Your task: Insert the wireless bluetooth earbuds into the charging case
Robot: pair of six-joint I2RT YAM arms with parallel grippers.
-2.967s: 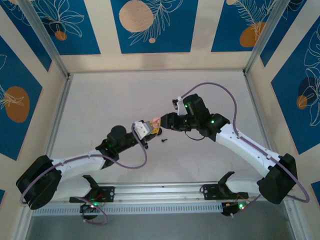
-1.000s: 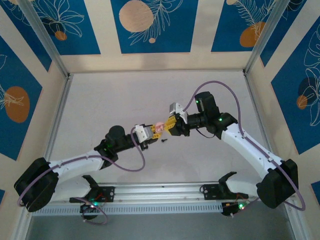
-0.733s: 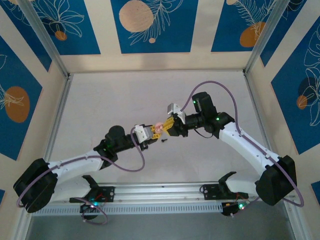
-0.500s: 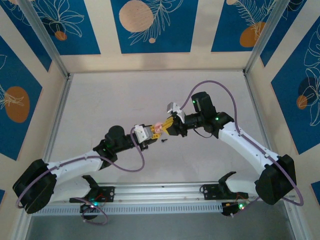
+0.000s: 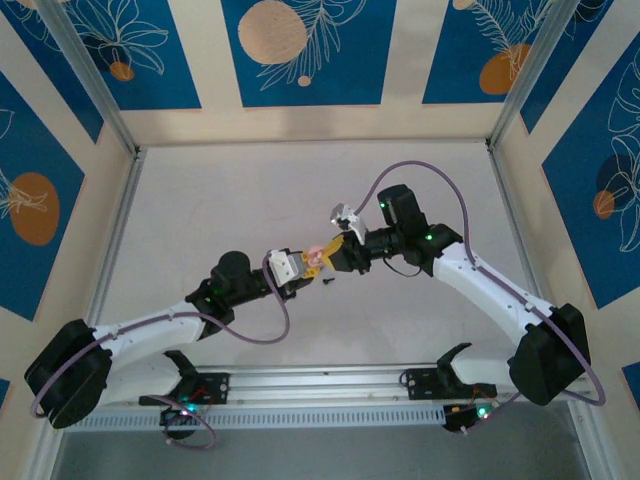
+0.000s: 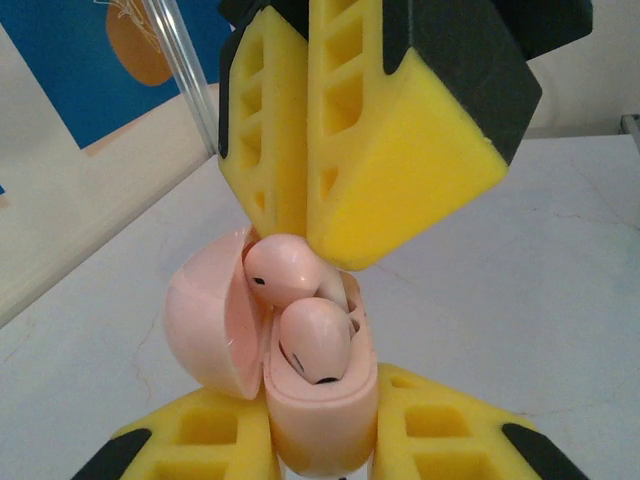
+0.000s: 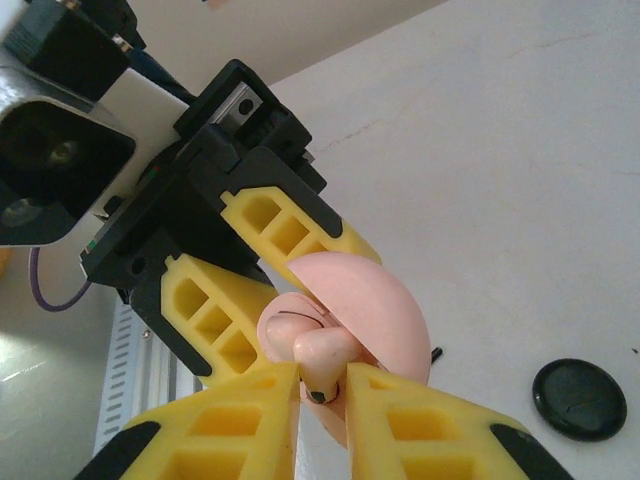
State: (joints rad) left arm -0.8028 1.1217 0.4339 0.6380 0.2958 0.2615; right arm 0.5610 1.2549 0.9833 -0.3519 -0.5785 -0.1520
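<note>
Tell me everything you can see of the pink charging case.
The charging case is a rounded shell of smooth pale pink plastic, as it looks. Its lower body is clamped between the yellow fingers of the left tool. Its domed lid is hinged open to one side. One pink earbud sits inside; the right tool holds a second earbud at the opening.

Bright even light, soft shadows, slight blur

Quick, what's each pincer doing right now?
Left pincer: shut on the pink charging case, lid open.
Right pincer: shut on a pink earbud at the case's opening.
</note>
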